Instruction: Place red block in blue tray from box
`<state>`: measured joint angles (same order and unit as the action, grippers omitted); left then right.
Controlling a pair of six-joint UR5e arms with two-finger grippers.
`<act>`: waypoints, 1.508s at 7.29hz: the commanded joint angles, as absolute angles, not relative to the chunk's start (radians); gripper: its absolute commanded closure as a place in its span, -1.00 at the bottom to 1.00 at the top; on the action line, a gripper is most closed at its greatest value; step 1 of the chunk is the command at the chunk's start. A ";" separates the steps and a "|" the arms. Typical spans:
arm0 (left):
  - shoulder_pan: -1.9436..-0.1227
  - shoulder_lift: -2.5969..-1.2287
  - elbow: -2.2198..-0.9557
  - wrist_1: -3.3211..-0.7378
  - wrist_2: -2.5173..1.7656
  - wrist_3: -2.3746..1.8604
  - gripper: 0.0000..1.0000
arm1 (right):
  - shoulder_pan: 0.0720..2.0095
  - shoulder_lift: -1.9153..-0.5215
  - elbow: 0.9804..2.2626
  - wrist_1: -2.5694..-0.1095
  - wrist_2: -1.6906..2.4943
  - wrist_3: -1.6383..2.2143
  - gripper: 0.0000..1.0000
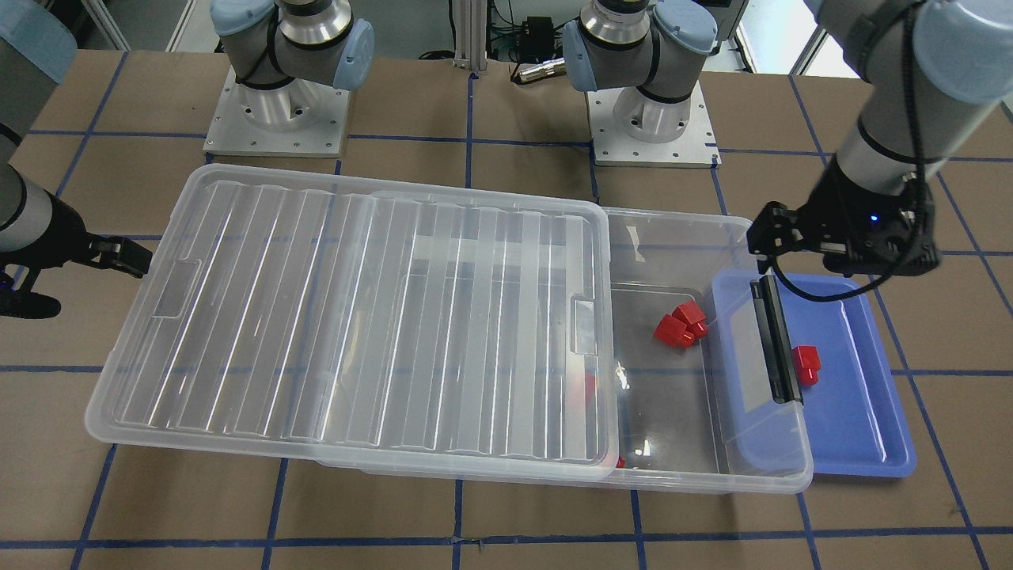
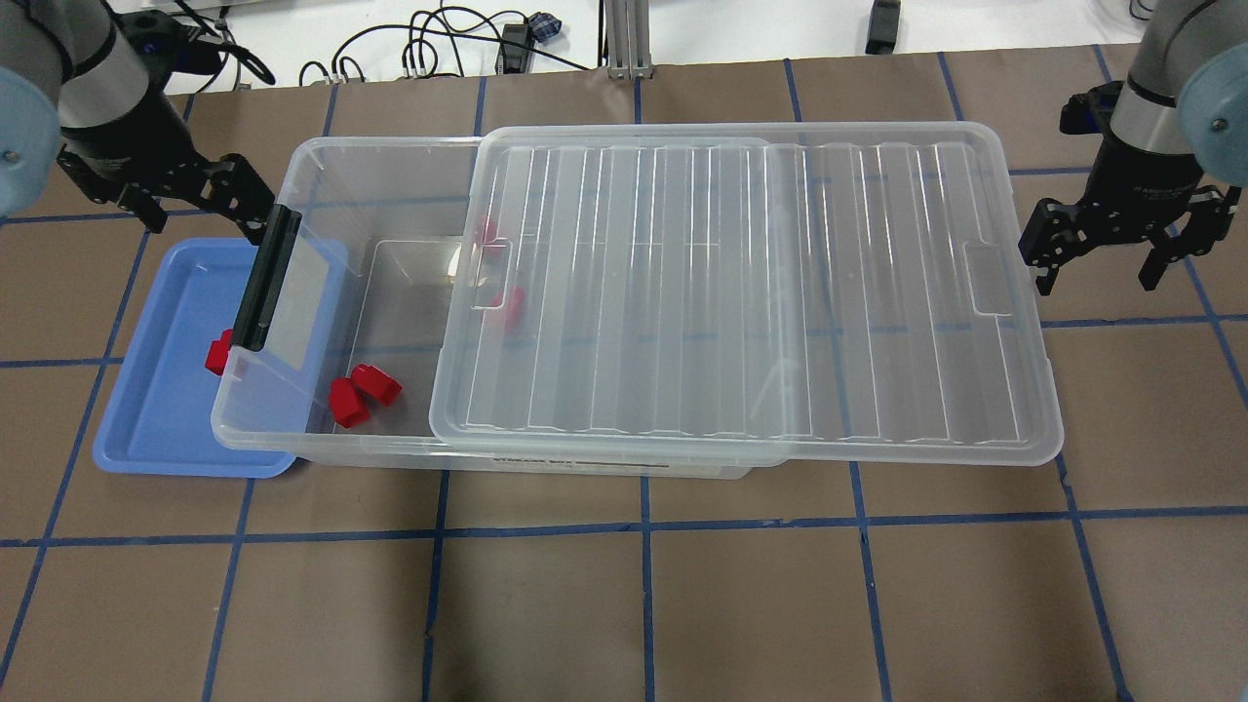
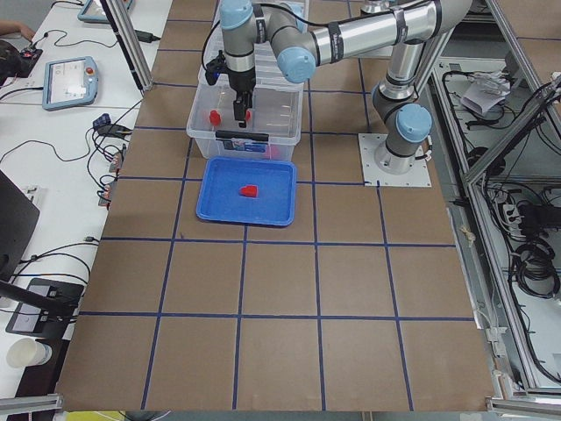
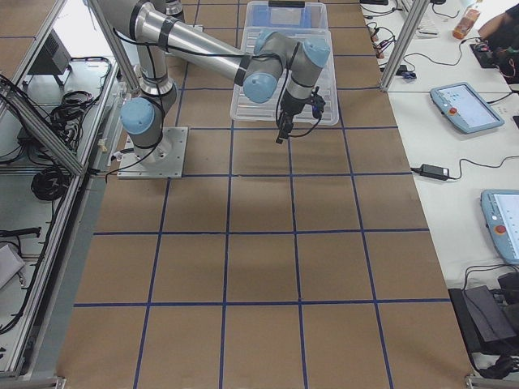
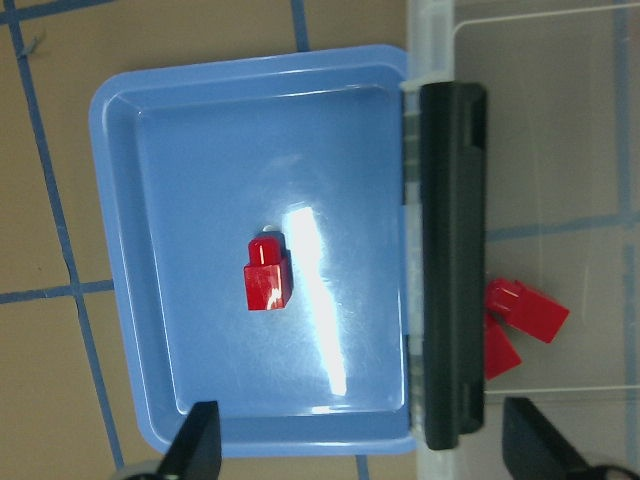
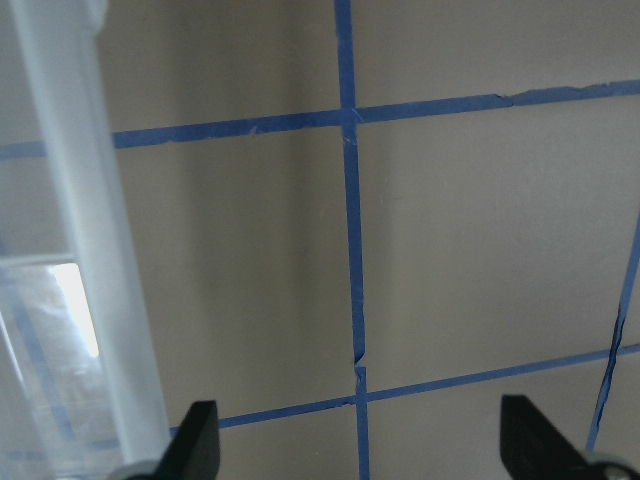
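One red block (image 1: 807, 364) lies in the blue tray (image 1: 863, 427); it also shows in the left wrist view (image 5: 266, 275) and overhead (image 2: 216, 353). The tray (image 2: 146, 400) sits beside the box (image 2: 380, 175) at its latch end. The lid (image 2: 741, 283) is slid aside, leaving that end uncovered. Two red blocks (image 1: 681, 324) lie together on the box floor, and two more (image 2: 511, 304) show through the lid. My left gripper (image 2: 200, 200) hovers open and empty over the tray's far side near the latch. My right gripper (image 2: 1107, 258) is open and empty beyond the lid's other end.
The black latch (image 5: 450, 260) stands between the tray and the box interior. The lid (image 1: 356, 317) overhangs the box toward my right arm. Both arm bases (image 1: 277, 111) stand behind the box. The table is brown with blue tape lines (image 6: 350, 250).
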<state>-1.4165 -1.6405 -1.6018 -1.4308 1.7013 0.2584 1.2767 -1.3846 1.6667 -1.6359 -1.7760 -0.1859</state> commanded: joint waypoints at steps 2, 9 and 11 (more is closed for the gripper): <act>-1.623 -1.615 -1.588 -1.472 1.669 -0.050 -1.00 | 1.383 -1.367 1.661 -1.647 -1.763 -0.167 -1.00; -1.496 -1.594 -1.545 -1.577 1.565 -0.046 -1.00 | 1.611 -1.319 1.601 -1.683 -1.720 -0.011 -1.00; -1.496 -1.612 -1.557 -1.580 1.571 -0.041 -1.00 | 1.594 -1.347 1.533 -1.665 -1.723 -0.006 -1.00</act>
